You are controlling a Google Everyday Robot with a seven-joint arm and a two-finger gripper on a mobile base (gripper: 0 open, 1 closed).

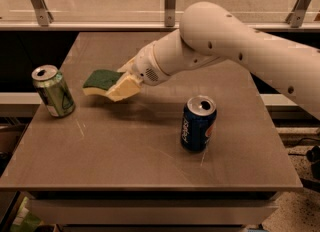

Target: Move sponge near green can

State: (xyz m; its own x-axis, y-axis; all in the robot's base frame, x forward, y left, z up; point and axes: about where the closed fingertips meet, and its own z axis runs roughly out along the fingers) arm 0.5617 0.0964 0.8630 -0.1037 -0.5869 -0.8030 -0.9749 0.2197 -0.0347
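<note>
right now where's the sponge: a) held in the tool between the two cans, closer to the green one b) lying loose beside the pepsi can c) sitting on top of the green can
A: the tool is shut on the sponge, which sits between the green can and the Pepsi can, nearer the green can.

Smooth white arm [225,36], cream-jawed gripper [120,83] above table's [125,146] left.

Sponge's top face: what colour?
Dark green, camera view; the gripper holds the sponge right of the green can.
</note>
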